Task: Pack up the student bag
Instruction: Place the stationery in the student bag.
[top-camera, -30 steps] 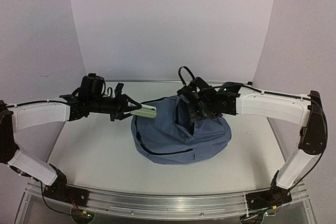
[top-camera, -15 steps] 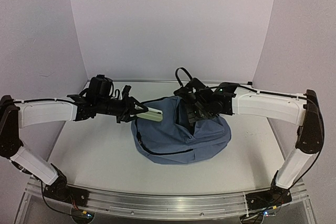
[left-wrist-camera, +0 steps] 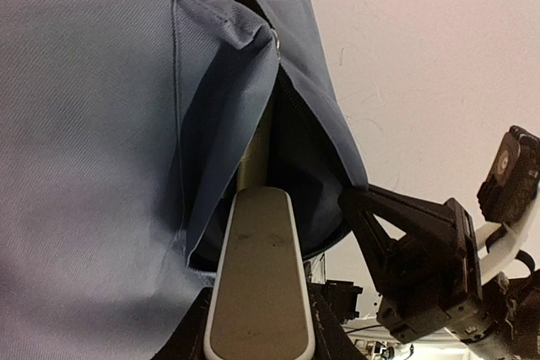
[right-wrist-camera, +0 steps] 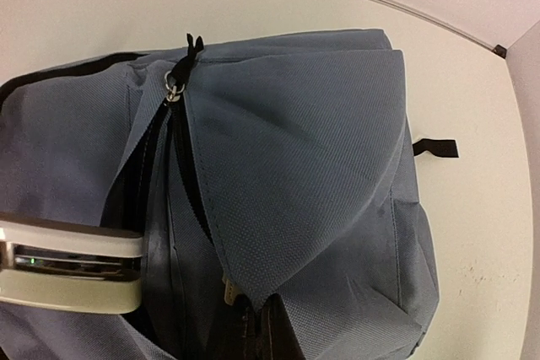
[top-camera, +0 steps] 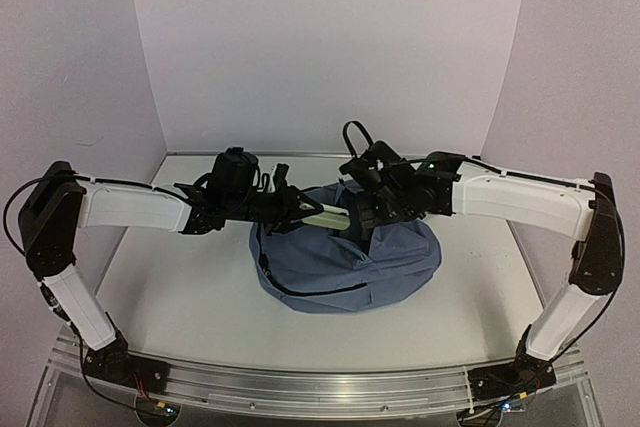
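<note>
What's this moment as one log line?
left gripper: holds pale case, tip at bag opening | right gripper: shut on bag flap

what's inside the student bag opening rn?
A pale oblong item is just outside the student bag opening, dark lining behind it. Its far end is in plain view; anything deeper is mostly hidden by fabric.
</note>
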`<state>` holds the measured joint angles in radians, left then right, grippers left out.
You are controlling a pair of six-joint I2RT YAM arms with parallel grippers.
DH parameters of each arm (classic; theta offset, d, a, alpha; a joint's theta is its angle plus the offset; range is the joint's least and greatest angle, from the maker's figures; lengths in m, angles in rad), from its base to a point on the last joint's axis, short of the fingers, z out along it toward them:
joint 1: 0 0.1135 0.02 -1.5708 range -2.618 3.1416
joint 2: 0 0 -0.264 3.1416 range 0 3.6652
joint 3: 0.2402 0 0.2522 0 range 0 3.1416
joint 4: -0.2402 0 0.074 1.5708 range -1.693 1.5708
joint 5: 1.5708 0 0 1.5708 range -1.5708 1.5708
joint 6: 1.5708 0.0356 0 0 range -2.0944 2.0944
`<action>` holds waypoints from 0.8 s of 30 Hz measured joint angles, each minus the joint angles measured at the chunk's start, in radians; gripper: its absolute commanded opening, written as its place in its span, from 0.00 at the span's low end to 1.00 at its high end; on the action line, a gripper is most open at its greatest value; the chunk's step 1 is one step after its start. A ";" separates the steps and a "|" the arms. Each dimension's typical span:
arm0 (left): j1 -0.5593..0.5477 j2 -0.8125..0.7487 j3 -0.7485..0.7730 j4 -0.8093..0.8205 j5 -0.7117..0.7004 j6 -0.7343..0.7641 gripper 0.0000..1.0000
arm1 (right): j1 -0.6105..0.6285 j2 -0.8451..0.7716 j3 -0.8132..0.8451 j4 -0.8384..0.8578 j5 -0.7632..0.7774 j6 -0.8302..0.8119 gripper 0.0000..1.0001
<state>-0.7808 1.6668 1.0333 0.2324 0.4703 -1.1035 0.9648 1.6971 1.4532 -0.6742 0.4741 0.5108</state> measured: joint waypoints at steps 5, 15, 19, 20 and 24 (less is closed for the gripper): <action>-0.016 0.087 0.074 0.050 -0.002 -0.010 0.00 | 0.000 -0.021 0.000 0.002 -0.027 0.015 0.00; -0.052 0.247 0.181 0.158 -0.031 -0.026 0.00 | -0.002 -0.030 -0.002 0.026 -0.055 0.031 0.00; -0.086 0.330 0.245 0.174 -0.059 -0.019 0.03 | -0.003 -0.039 -0.009 0.033 -0.058 0.037 0.00; -0.093 0.352 0.272 0.169 -0.062 -0.017 0.07 | -0.003 -0.040 -0.012 0.034 -0.057 0.038 0.00; -0.112 0.394 0.319 0.162 -0.076 -0.004 0.35 | -0.004 -0.050 -0.024 0.037 -0.057 0.041 0.00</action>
<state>-0.8925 2.0605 1.3522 0.3944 0.3938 -1.1072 0.9605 1.6468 1.4290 -0.6373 0.4171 0.5513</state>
